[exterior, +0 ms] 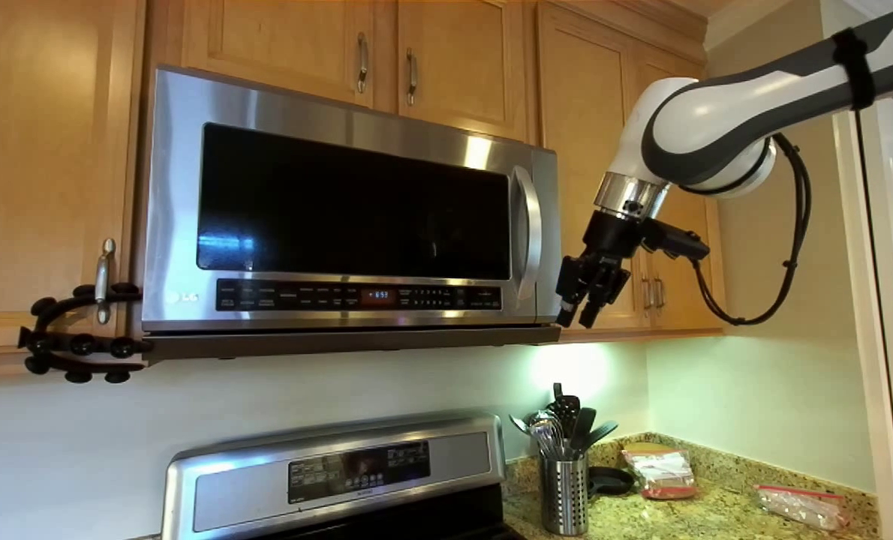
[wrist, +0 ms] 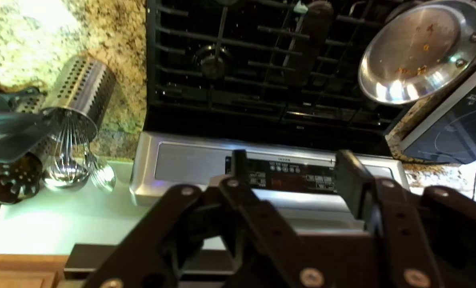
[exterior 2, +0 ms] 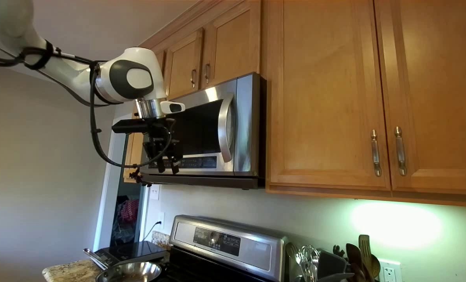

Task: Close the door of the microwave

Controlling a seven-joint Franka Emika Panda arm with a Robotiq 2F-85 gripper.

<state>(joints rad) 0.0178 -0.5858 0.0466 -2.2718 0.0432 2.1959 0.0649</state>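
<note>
The microwave (exterior: 545,225) hangs under wooden cabinets and also shows in an exterior view (exterior 2: 245,125). Its steel-framed door (exterior: 356,202) with a dark window lies flush with the front and looks shut; it shows too in an exterior view (exterior 2: 199,131). The curved bar handle (exterior: 529,232) is at the door's right edge. My gripper (exterior: 577,319) points down, out in front of the microwave and apart from the door and handle. It also shows in an exterior view (exterior 2: 168,169). In the wrist view the fingers (wrist: 292,160) are spread with nothing between them.
A stove (exterior: 334,472) stands below the microwave, with a steel pan (wrist: 422,48) on or beside it. A utensil holder (exterior: 564,495) stands on the granite counter with bagged items (exterior: 660,474). A black jointed mount (exterior: 79,341) sits at the microwave's lower left.
</note>
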